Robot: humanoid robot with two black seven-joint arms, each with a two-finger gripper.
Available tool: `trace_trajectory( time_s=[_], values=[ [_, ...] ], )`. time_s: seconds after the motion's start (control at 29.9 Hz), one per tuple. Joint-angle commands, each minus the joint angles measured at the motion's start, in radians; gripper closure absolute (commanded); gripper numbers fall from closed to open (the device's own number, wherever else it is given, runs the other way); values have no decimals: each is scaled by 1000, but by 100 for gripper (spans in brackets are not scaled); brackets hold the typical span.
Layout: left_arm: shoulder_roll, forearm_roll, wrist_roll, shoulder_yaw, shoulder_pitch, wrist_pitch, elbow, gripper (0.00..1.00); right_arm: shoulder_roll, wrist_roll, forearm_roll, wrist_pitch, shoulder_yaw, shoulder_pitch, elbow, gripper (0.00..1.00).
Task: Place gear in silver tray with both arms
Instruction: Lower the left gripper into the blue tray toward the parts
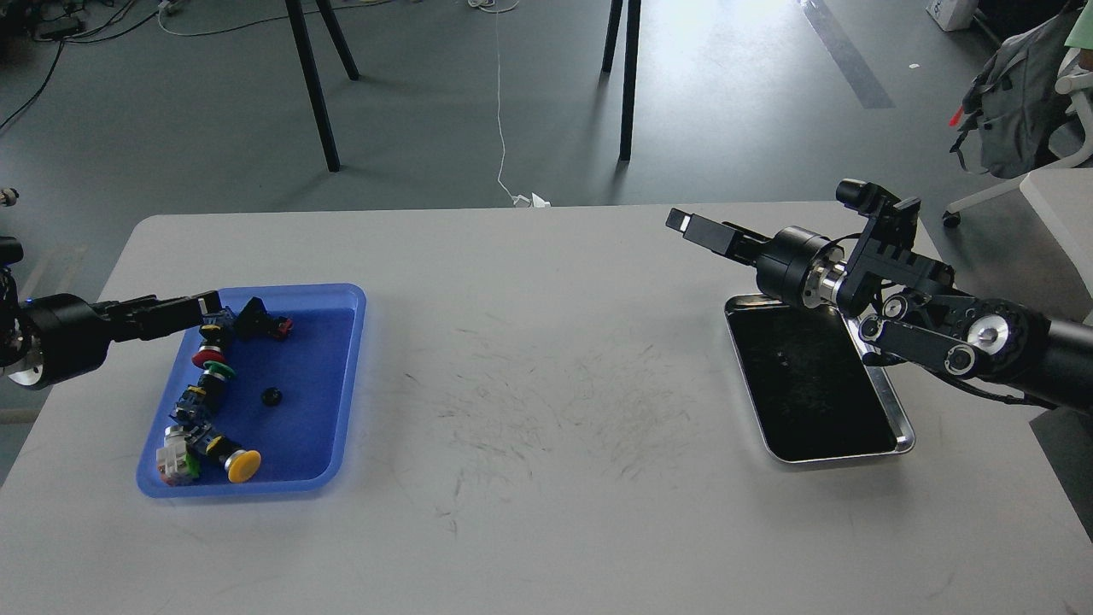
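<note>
grey table (546, 512) | silver tray (903, 427) long axis near-far, slightly skewed | both arms' jaws: cannot tell

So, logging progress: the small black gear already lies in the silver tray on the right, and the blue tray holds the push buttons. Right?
Not quite. The head view shows the silver tray empty; the small black gear lies in the blue tray with the push buttons.

Lab: floor cables (502, 111), tripod legs (312, 81).
</note>
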Motion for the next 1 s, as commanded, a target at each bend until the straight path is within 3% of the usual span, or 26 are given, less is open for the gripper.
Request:
trace_trajectory(
  time_s=[0.0,0.17,0.6,0.97],
  values=[
    [2,26,0,3,-4,-2,-36,1,0,0,1,-1,2,-6,-4,6],
    [-4,104,0,13,-15,0,-149,1,13,0,1,-1,2,-11,-6,6],
    [-151,176,0,56,2,15,-64,2,31,0,-1,-16,2,-23,-4,6],
    [-228,203,0,115,54,151,12,2,29,0,-1,-14,-1,-20,-6,6]
  ],
)
